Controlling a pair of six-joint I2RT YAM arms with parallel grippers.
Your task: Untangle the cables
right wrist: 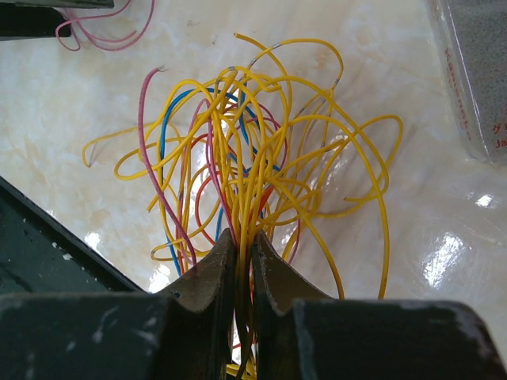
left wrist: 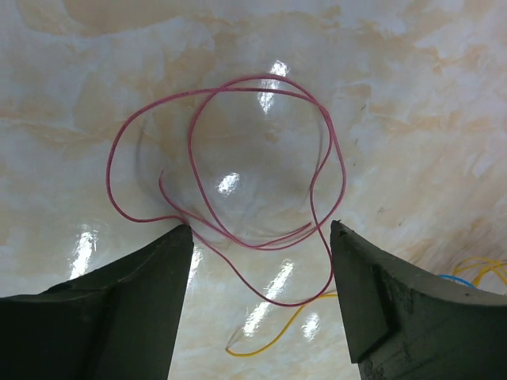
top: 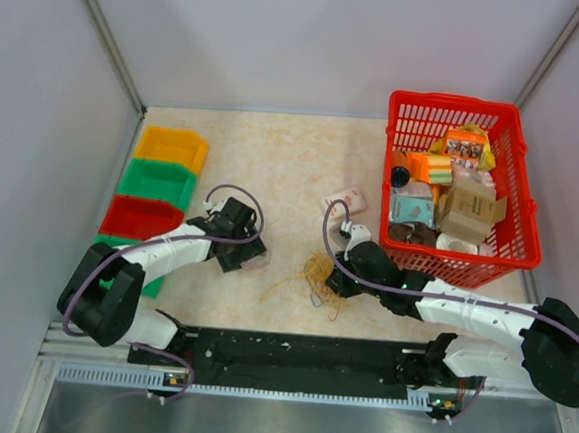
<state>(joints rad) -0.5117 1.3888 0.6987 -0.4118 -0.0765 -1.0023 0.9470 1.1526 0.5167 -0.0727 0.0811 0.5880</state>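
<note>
Cable tangle (top: pixel 322 277) on the bench (top: pixel 294 157), just off the near-left corner of the red basket (top: pixel 454 101), pinched by the right end effector (right wrist: pixel 239 241).

Its strands are mostly yellow, with a few blue and pink ones, and they fan out in loose loops from the point where the right fingers press together on the bunched middle. One pink cable (left wrist: pixel 265 77) lies apart from the heap, farther from the basket, coiled in a couple of open loops flat on the bench. The left end effector (left wrist: pixel 261 229) hovers over it with its fingers spread, one to each side of the coil and gripping nothing. A stray yellow end reaches in beside it. Across the bench from the basket stands a row of coloured bins (top: pixel 162 181).
</note>
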